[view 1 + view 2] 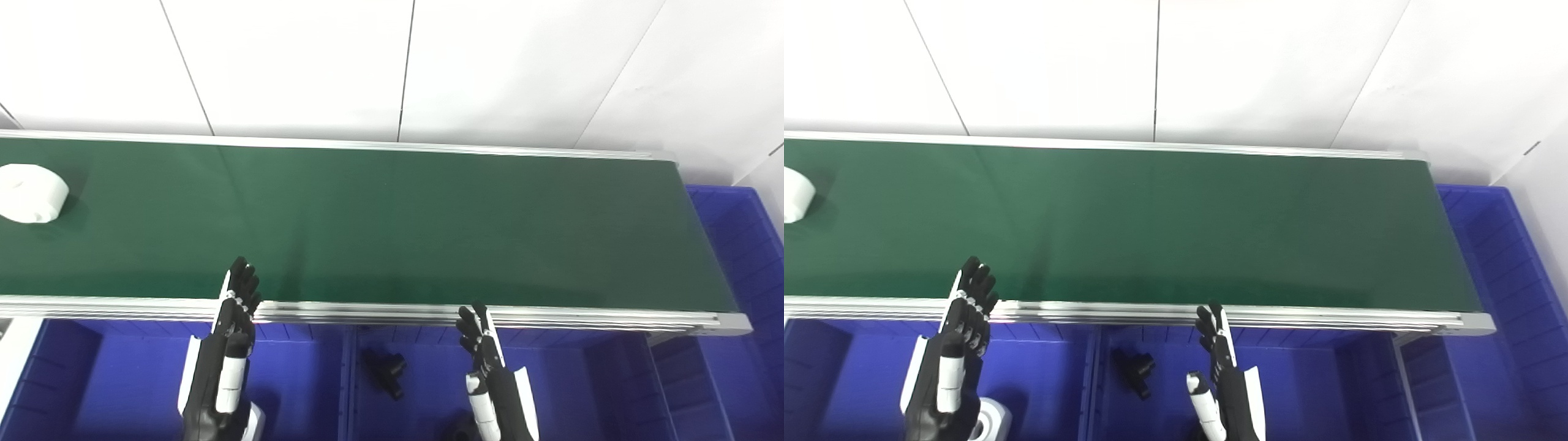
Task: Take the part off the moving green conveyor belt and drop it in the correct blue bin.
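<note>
Nearest, both hands rise from the bottom edge, palms facing each other, fingers straight and apart, each released and holding nothing. The left hand (229, 343) stands over the left bin (110, 380), its fingertips reaching past the belt's near rail (380, 312) and showing against the green. Just below that hand, at the picture's edge, a white part (989, 422) lies in the left bin, half hidden by the wrist. The right hand (487, 361) stands lower, over the middle bin (563, 386), with its fingertips level with the rail and not over the belt.

Between the two hands, closer to the right one, a small black part (386, 370) lies on the floor of the middle bin, just right of the divider wall. Another dark piece shows at the bottom edge beside the right wrist; what it is cannot be told.

Beyond the fingertips the belt (392, 226) runs from side to side. The task's part, a white roll (30, 193), sits on the belt far to the left of the left hand, well apart from it and cut by the picture's edge in the right eye view.

Far to the right of the right hand, past the belt's end, stands another bin (747, 245). Behind everything is a white panelled wall (392, 67).
</note>
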Robot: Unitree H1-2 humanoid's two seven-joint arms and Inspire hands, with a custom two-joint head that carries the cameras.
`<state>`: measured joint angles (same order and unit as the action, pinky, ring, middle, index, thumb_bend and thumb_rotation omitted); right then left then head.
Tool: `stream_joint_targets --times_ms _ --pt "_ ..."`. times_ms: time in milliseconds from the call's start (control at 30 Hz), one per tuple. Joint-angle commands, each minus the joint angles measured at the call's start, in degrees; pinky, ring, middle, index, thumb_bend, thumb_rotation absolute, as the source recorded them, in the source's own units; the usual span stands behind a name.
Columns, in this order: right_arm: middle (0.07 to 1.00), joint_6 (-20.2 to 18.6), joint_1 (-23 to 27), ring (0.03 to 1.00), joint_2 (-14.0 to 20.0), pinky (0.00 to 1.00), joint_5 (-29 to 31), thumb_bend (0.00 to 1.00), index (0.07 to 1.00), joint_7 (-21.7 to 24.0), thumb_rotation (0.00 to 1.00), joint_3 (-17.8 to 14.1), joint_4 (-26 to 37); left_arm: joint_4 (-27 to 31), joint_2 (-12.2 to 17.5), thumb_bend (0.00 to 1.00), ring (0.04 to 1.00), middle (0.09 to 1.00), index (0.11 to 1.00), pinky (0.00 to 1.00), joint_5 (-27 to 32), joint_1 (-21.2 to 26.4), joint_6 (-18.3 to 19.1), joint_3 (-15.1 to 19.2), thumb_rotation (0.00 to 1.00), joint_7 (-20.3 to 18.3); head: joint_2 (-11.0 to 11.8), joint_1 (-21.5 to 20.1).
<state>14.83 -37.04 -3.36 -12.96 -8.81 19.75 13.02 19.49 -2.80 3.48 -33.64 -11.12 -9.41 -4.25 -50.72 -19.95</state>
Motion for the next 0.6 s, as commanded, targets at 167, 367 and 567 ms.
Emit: stream_joint_targets --times_ms 167,367,567 --pt "0.930 -0.9 -0.9 0.915 -3.1 0.90 0.2 0.82 0.979 0.6 0.97 2.1 2.7 1.5 0.4 0.79 1.000 1.000 1.000 1.00 0.4 -0.8 -0.5 -1.0 0.90 -0.2 0.8 0.2" --pt "0.926 -1.2 -0.8 0.911 -3.0 0.89 0.2 0.82 0.981 0.7 0.96 2.0 3.0 1.1 0.1 0.80 1.000 1.000 1.000 1.00 -1.2 -0.6 -1.0 -1.0 0.91 0.2 0.4 0.1" --pt "0.923 -2.5 -0.2 0.908 -3.2 0.89 0.0 0.83 0.979 0.9 0.96 1.9 4.0 1.9 -0.1 0.79 1.000 1.000 1.000 1.00 -1.7 0.0 0.0 -1.1 0.92 0.6 -2.7 -0.9"
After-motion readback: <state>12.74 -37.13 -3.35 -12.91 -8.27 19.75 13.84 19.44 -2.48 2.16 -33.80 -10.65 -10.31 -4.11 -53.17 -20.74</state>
